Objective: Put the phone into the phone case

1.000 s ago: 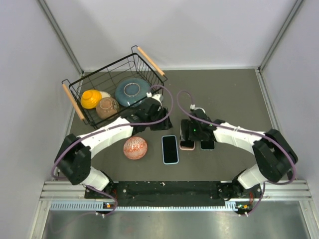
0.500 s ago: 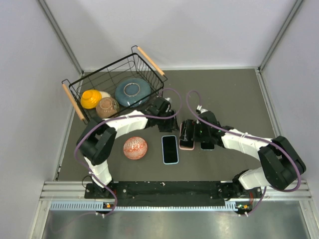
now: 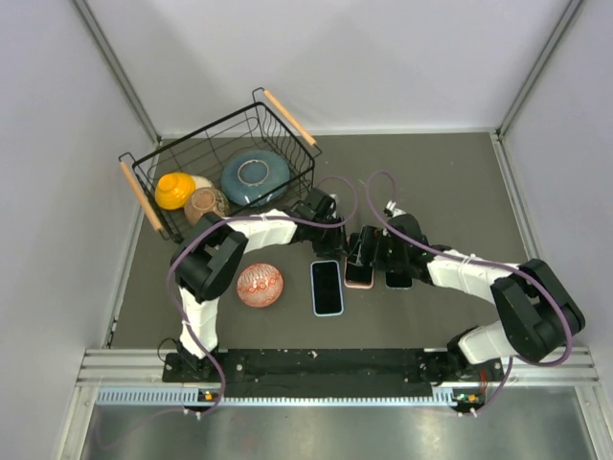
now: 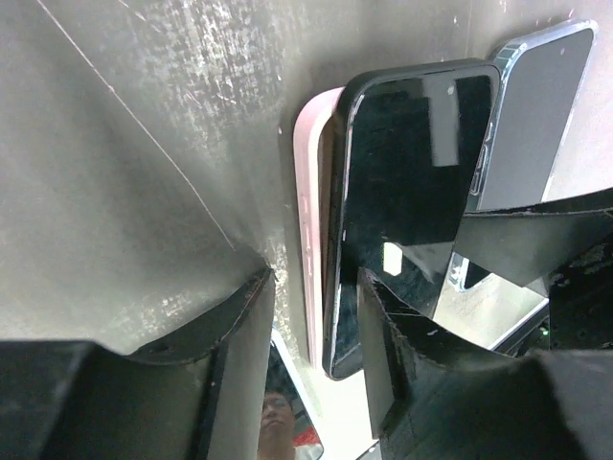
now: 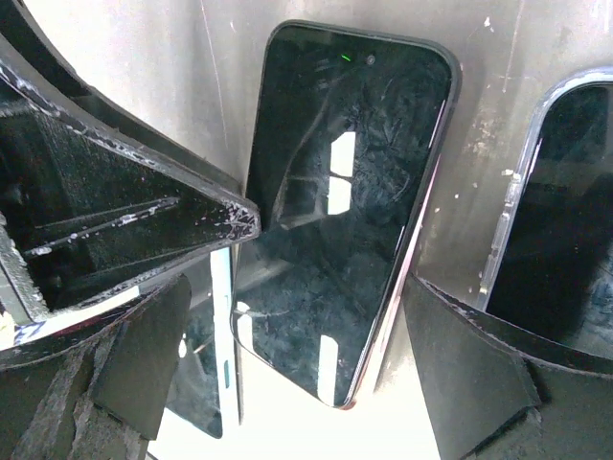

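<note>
Left pincer (image 4: pixel 316 280) and right pincer (image 5: pixel 299 287) gape, holding nothing. The phone (image 5: pixel 345 192) lies on the pink case (image 4: pixel 308 240), not pushed in.

We see a glossy black phone (image 4: pixel 412 182) and a pale pink phone case (image 4: pixel 308 230) on a scuffed dark grey desk (image 3: pixel 450 182). An orange-red bowl (image 3: pixel 260 285) carries white swirls. The wire basket (image 3: pixel 196 132) is black, and we count a yellow bowl (image 3: pixel 175 189), a tan bowl (image 3: pixel 207 206) and a teal bowl (image 3: pixel 254 174).
</note>
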Tool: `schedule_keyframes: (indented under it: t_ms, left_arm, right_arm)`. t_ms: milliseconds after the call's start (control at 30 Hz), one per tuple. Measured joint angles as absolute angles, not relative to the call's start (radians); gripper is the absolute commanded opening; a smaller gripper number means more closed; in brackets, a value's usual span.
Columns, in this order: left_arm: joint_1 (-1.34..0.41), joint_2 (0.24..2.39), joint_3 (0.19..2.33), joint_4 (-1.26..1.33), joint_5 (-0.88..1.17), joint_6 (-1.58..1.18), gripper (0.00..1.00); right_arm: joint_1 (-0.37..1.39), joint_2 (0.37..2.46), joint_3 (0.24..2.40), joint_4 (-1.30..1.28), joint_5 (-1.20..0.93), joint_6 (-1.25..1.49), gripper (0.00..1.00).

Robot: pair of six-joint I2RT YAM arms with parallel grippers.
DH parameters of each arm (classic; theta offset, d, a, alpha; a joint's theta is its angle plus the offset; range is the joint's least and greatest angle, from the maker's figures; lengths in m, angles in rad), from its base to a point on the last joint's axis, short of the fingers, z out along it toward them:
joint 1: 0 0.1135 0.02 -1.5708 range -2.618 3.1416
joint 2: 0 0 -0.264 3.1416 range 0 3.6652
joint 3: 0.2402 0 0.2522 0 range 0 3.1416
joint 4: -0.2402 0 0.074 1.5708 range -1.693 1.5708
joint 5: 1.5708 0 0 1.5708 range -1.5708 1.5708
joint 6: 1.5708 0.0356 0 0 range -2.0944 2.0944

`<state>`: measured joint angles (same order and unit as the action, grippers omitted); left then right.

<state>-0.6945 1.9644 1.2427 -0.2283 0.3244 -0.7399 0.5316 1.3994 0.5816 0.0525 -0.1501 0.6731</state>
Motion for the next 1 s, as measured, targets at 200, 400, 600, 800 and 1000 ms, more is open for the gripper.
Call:
schedule_keyframes:
  t_ms: [200,400,600,800,1000]
  left_arm:
    - [-0.694,1.968,1.243,-0.206,0.352,-0.753,0.19]
    - [-0.689,1.968,1.243,-0.204,0.378,-0.754,0.16]
    - [-0.682,1.968,1.228,-0.198,0.409,-0.757,0.22]
    - [-0.681,1.966,1.2,-0.185,0.44,-0.763,0.28]
    - [-0.682,1.949,1.177,-0.178,0.456,-0.768,0.42]
  right_arm:
    - [0.512,1.415,0.575,0.094,-0.178,0.704,0.92]
    - [0.483,1.431,0.56,0.161,-0.234,0.76,0.91]
    - [0.422,1.454,0.461,0.395,-0.335,0.868,0.82]
    - [0.405,1.486,0.391,0.555,-0.398,0.939,0.72]
    - [0.402,1.489,0.379,0.593,-0.419,0.962,0.72]
